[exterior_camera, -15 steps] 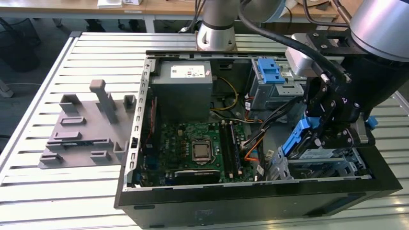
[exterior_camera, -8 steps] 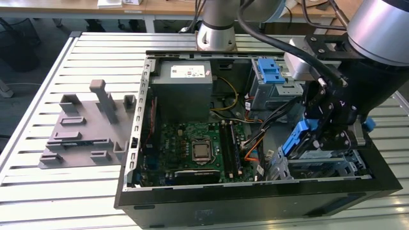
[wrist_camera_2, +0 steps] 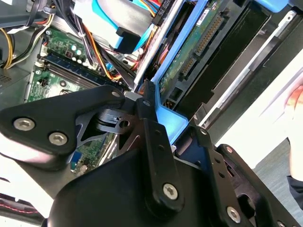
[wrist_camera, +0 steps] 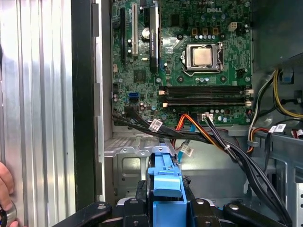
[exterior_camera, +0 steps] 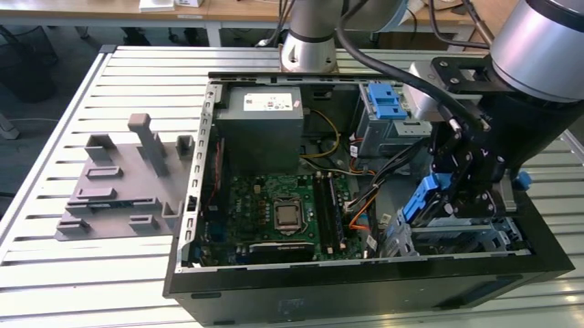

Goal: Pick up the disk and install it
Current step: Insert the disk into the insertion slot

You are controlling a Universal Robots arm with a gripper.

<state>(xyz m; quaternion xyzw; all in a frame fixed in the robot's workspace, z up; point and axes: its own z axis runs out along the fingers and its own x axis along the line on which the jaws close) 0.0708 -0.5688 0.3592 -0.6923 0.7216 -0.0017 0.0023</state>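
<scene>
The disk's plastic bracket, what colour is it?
Blue; the disk's bracket shows best in the first wrist view.

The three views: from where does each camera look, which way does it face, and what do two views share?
Exterior view: off the arm, high, looking down into the open computer case; shows arm and gripper clamped on the disk.
First wrist view: on the wrist, facing past the disk's blue bracket to the motherboard; gripper shows.
Second wrist view: on the wrist, close along the disk's circuit board; gripper shows.
Shared: motherboard, in all three.
</scene>
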